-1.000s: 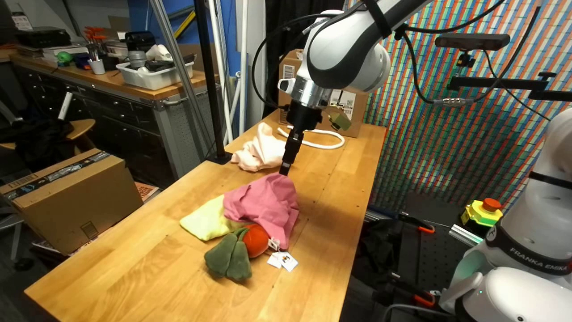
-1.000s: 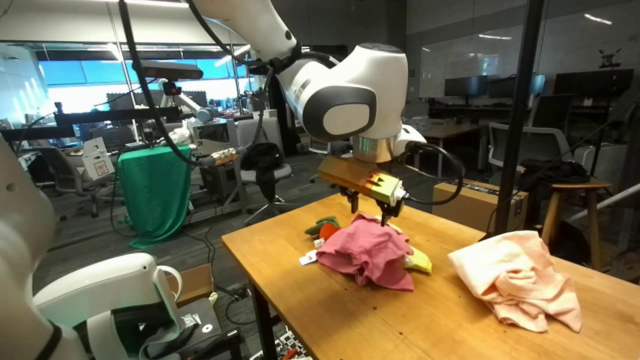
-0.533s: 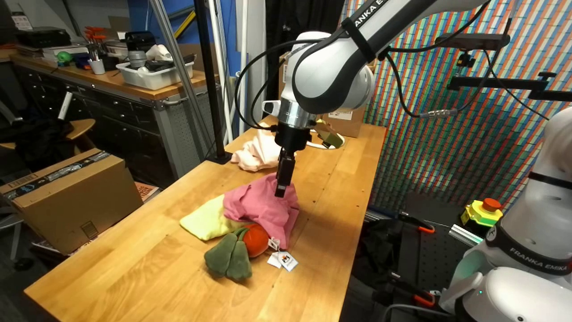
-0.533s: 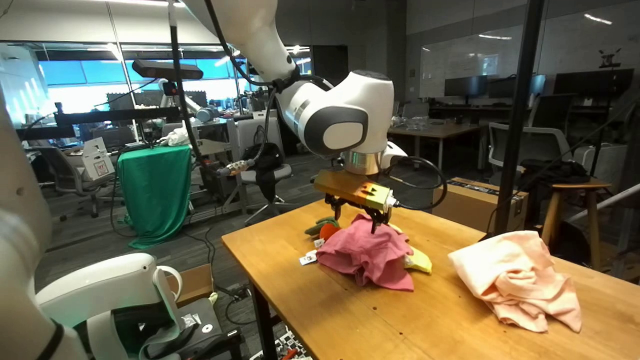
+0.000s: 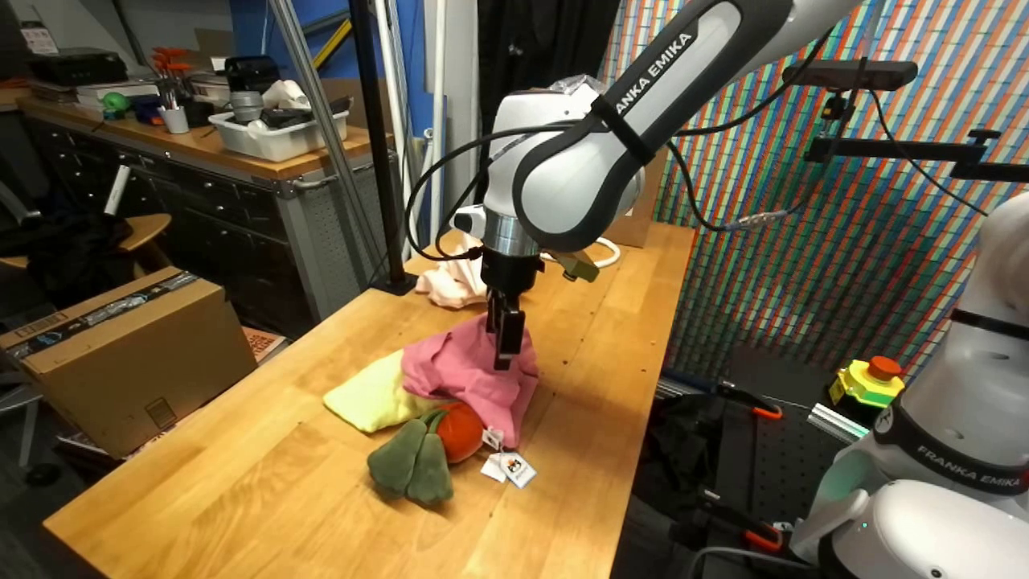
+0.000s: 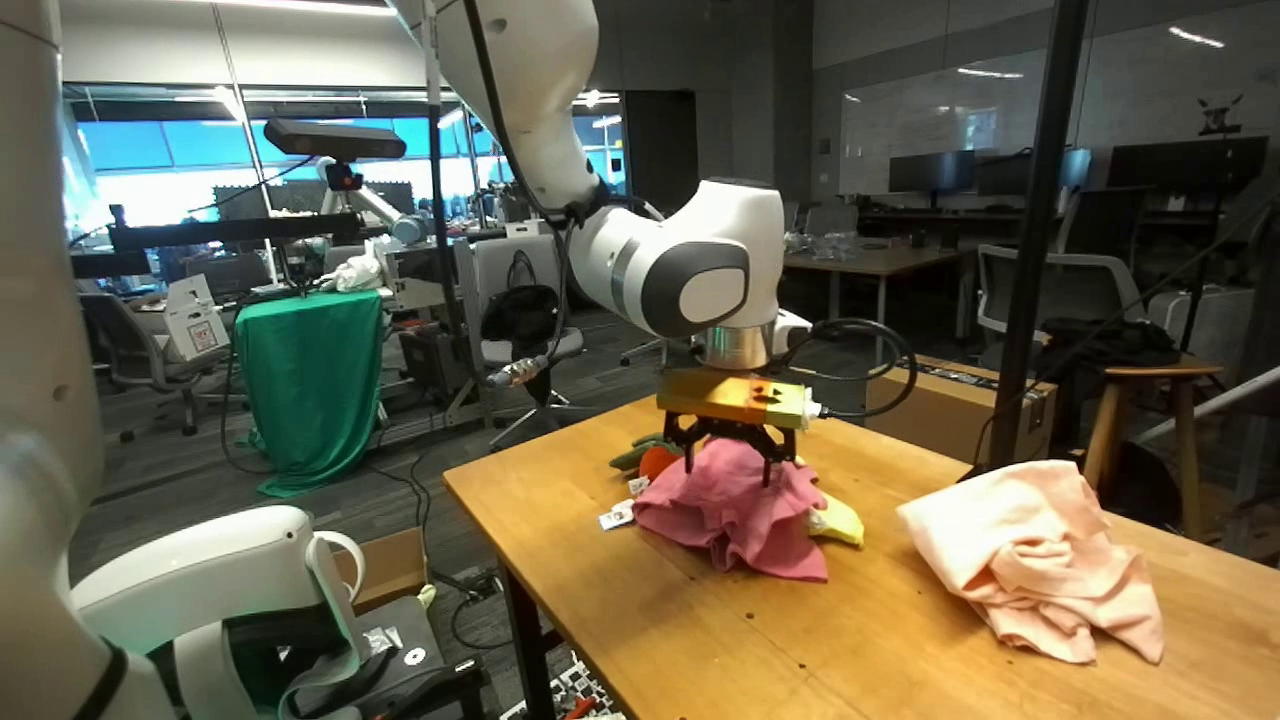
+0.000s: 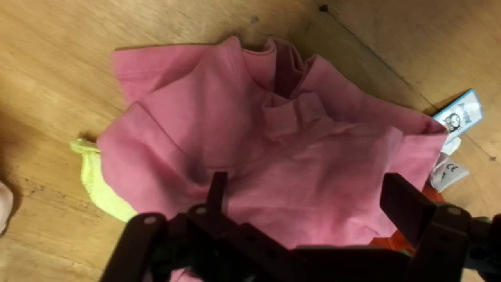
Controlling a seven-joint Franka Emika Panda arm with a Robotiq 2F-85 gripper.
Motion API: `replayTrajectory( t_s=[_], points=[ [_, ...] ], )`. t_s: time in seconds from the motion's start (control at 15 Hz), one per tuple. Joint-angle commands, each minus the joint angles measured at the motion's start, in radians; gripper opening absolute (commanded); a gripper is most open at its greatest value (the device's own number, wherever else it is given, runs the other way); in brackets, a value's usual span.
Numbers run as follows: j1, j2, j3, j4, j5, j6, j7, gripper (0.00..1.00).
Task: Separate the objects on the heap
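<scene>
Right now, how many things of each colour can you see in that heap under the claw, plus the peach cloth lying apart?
Pink: 1, the crumpled cloth on top
Yellow: 1, the soft piece partly under it
Red and green: 1, the plush toy
Peach: 1, the loose cloth
Total: 4 showing; anything fully covered can't be counted.

The yellow cloth (image 5: 366, 398) is partly covered by the pink garment (image 5: 462, 366); the garment's contact with the gripper (image 6: 728, 478) cannot be judged. In the wrist view, the peach cloth (image 7: 4, 206) is cut off by the left edge and the red-and-green plush toy (image 7: 396, 239) is mostly hidden; its tag (image 7: 465, 111) lettering is blurred.
</scene>
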Motion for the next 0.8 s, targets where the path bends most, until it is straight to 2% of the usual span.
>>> replayTrajectory(
  t_s=[0.0,0.73],
  points=[
    [-0.014,0.065,0.006,0.047,-0.080,0.063,0.014,1.00],
    [-0.037,0.167,0.023,0.096,-0.135,0.084,0.047,1.00]
  ],
)
